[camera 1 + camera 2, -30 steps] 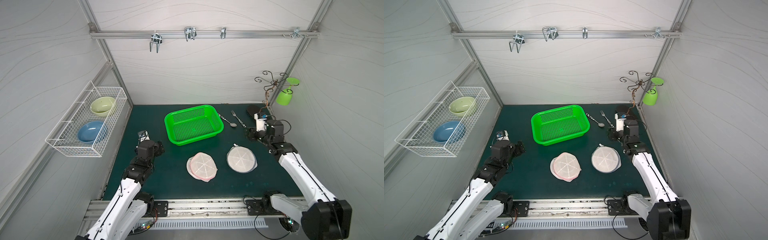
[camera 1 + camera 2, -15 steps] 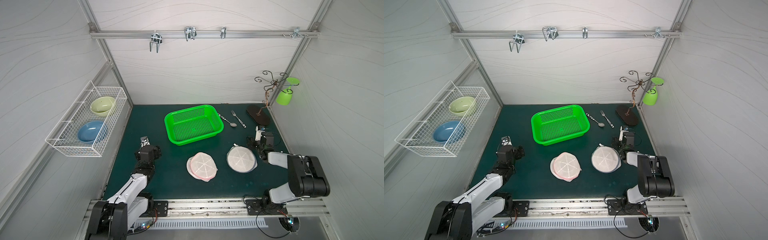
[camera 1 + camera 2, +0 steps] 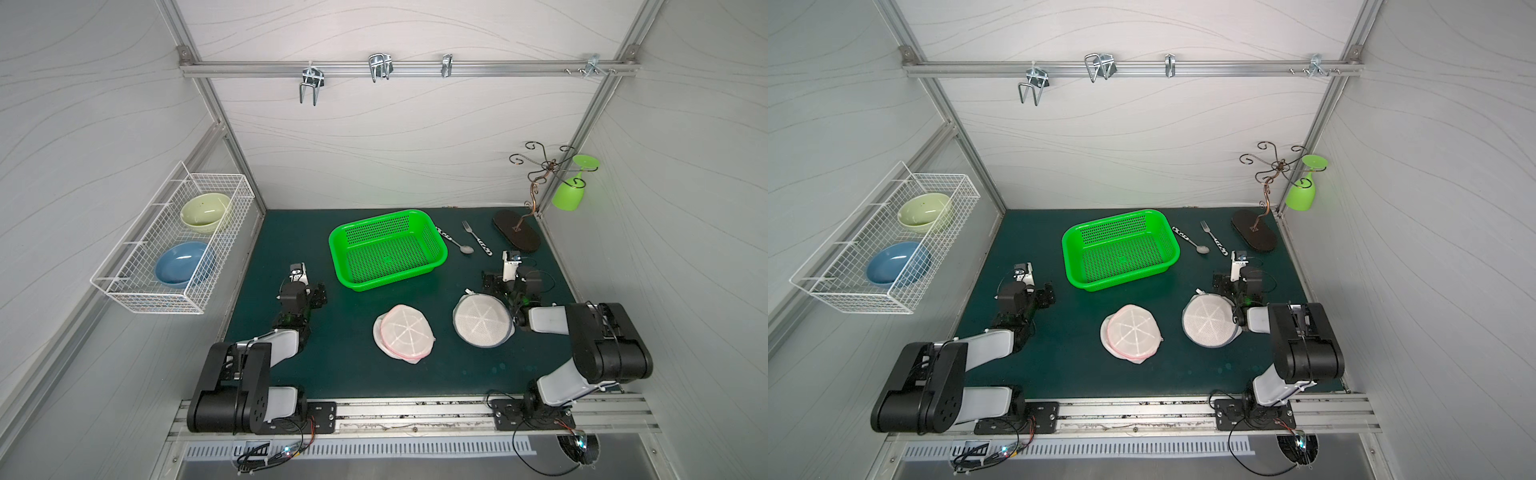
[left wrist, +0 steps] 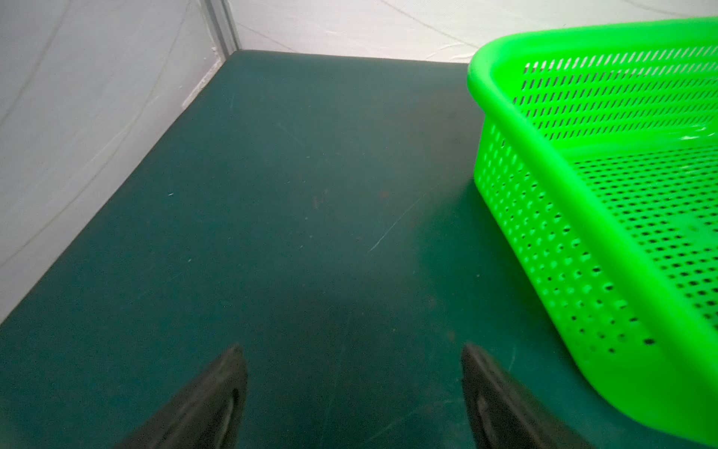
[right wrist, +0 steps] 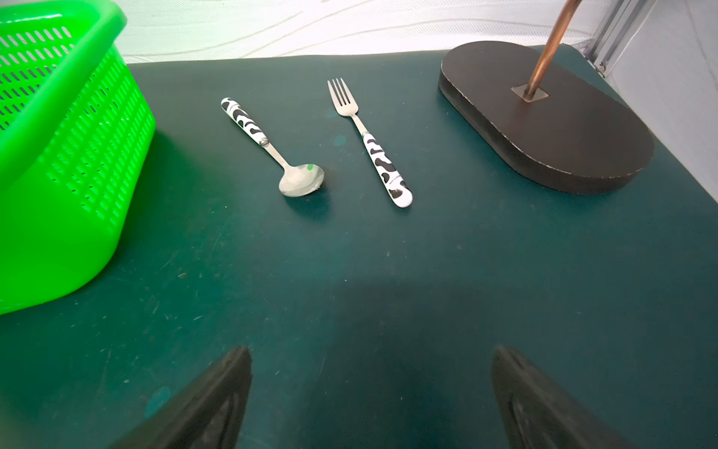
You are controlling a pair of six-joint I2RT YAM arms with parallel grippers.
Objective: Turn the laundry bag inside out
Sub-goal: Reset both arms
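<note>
Found two round mesh bags flat on the table (image 3: 353, 374), toward its front: pink bag (image 3: 403, 334) at centre, grey bag (image 3: 482, 321) close by on the right arm's side, apart from each other, neither in any grip. Could not tell from the task wording which to turn. Caught the right hand (image 5: 371, 350) low over bare table just beyond the grey bag's far edge, jaws spread wide, holding nothing. Caught the left hand (image 4: 353, 352) well off on the pink bag's other side, likewise spread and empty, aimed at bare table beside the basket (image 3: 388, 284). Judged the job not yet begun.

Feared, first, a start on the wrong bag, with two near-twins side by side. Feared a pinch through both mesh layers at once on so flat a bag, leaving no mouth to reach into. Could not make out a zip or opening on either from above; hence the danger of a blind grab at the rim. Expected thin, springy mesh to slide under a shallow approach rather than lift. Noted the right forearm (image 3: 544, 322) close alongside the grey bag, so a careless swing likely to shove it. Noted spoon (image 5: 272, 147), fork (image 5: 369, 144) and stand (image 5: 544, 128) further back, well clear of both bags.
</note>
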